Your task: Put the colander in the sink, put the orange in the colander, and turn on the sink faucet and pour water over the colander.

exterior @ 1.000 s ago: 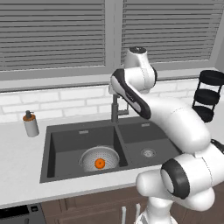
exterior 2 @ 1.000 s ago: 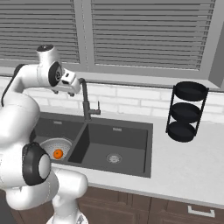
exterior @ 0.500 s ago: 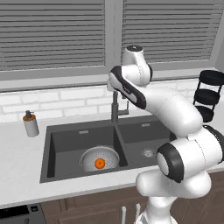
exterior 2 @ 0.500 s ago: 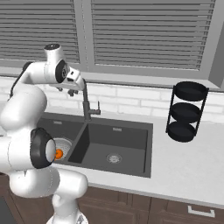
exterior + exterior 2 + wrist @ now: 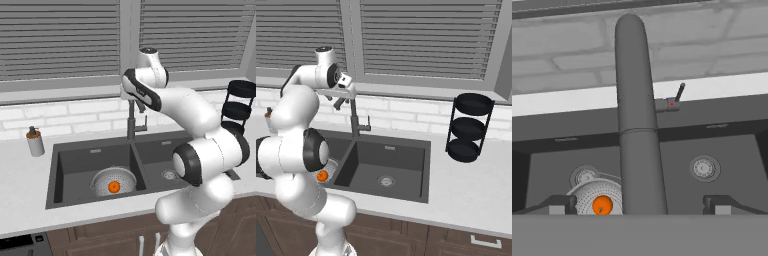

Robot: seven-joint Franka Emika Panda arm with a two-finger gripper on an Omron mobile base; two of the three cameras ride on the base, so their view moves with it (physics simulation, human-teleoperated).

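Note:
The dark grey sink (image 5: 75, 150) holds the silver mesh colander (image 5: 114, 179) in its left basin, with the orange (image 5: 114, 187) resting inside it. From the back rim between the basins rises the tall dark faucet (image 5: 131, 122). My gripper (image 5: 342, 100) hovers at the top of the faucet. In the hand view the gripper (image 5: 639, 205) is open, its fingertips (image 5: 559, 204) set wide on either side of the faucet spout (image 5: 636, 125). The small side lever (image 5: 677, 95) sticks up to the spout's right. Below, the orange (image 5: 602, 205) shows in the colander (image 5: 587, 192).
A grey soap dispenser (image 5: 35, 142) stands on the counter left of the sink. At the far right is a black three-tier rack (image 5: 468, 127). The right basin has a bare steel drain (image 5: 386, 180). White brick wall and window blinds run behind the faucet.
My arm has swung and the hand has drawn in over the top of the faucet spout. Colander and orange lie as before.

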